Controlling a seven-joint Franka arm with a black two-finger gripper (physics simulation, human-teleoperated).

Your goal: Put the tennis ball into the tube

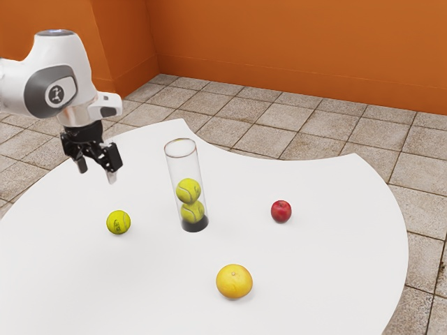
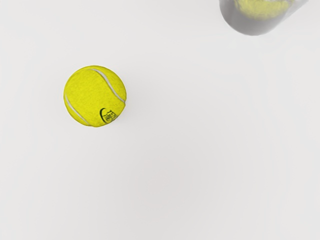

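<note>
Four round things are near the tube: two balls inside it, plus a red apple [image 1: 281, 211] and a yellow-orange citrus fruit [image 1: 234, 281] outside, well apart from each other. Apple sits right of center in the exterior view, citrus lower, just below center. Clear tube [image 1: 183, 164] stands upright left of center, rim facing up, black base [image 1: 195, 224] on the white table [image 1: 321, 279]. In its lower part, an upper ball [image 1: 188, 190] is stacked on a lower ball [image 1: 192, 212]; the space above them is free up to the rim. Tall tube wall is the main obstacle near the hand, and it stands between the loose ball and the apple. Behind the table: gray tiled floor [image 1: 244, 108], orange wall [image 1: 300, 49]. Loose tennis ball [image 1: 118, 222] rests on the table, left part of the exterior view, apart from the tube; wrist view agrees, gap between the two, seam and dark printed mark readable. Gripper [image 1: 97, 172] is at upper left, up above the table, pointing down, higher than the loose ball. Fingers [image 1: 112, 177] stand wide apart, air between them, touching neither ball nor tube.
</note>
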